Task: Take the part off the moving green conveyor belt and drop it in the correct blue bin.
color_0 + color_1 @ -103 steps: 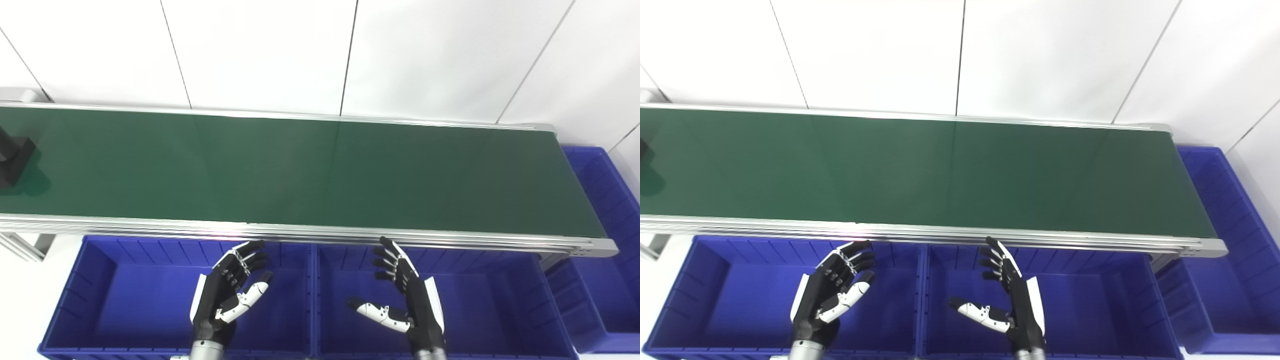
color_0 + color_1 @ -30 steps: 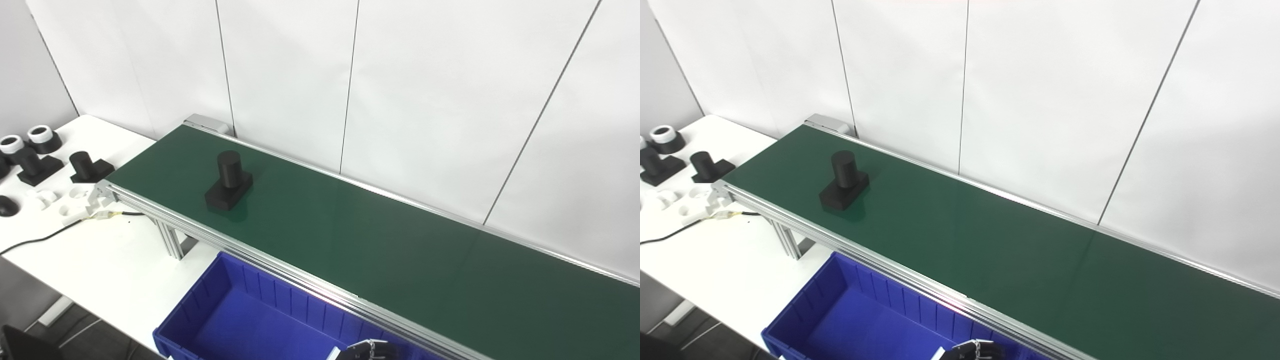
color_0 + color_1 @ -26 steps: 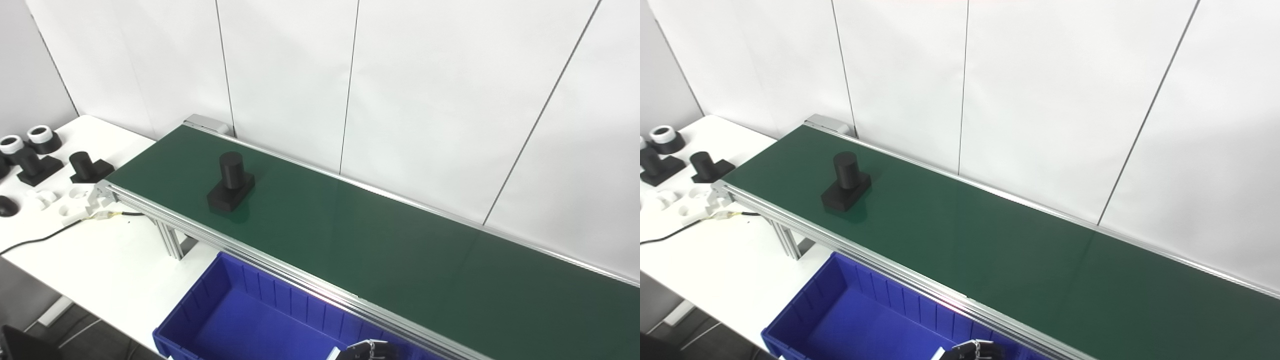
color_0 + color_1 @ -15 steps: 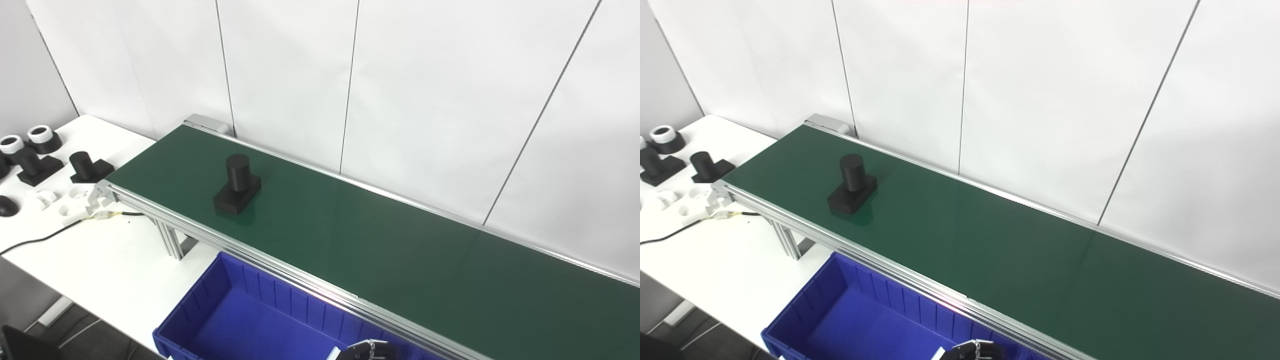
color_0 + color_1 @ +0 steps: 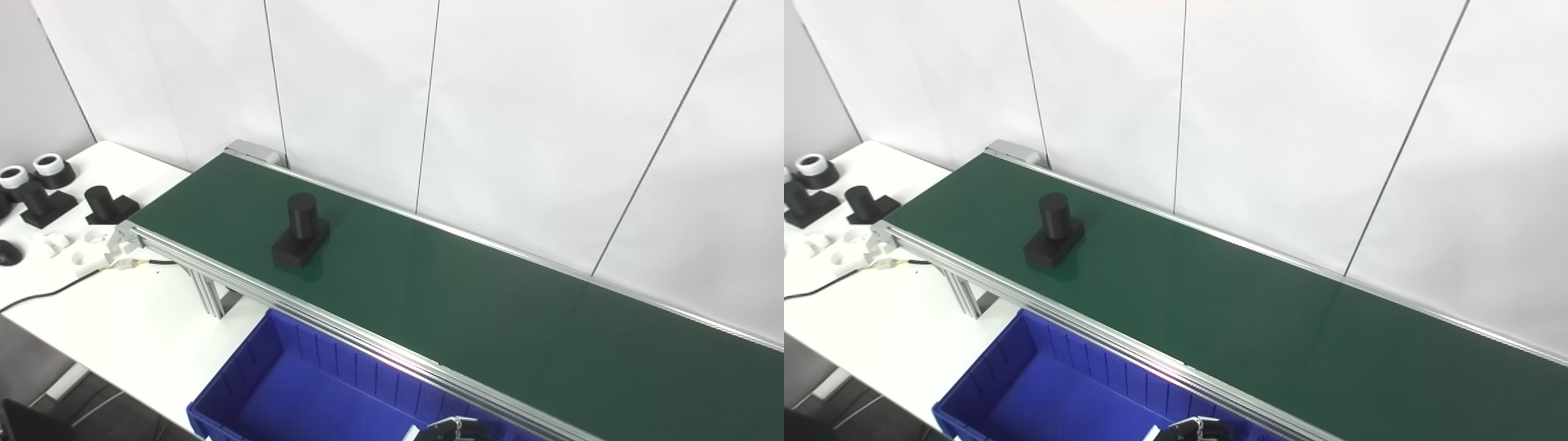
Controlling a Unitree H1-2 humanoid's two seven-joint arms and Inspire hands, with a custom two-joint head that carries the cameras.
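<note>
your black part (image 5: 300, 231), an upright cylinder on a rectangular base, stands on the dark green conveyor belt (image 5: 465, 300) toward its left end, nearer the front rail. below the rail sits the deep blue plastic bin (image 5: 294, 398). only the fingertips of your left hand (image 5: 453, 430) peek in at the bottom edge; you cannot tell whether it is clenched or released. your right hand is out of view.
</note>
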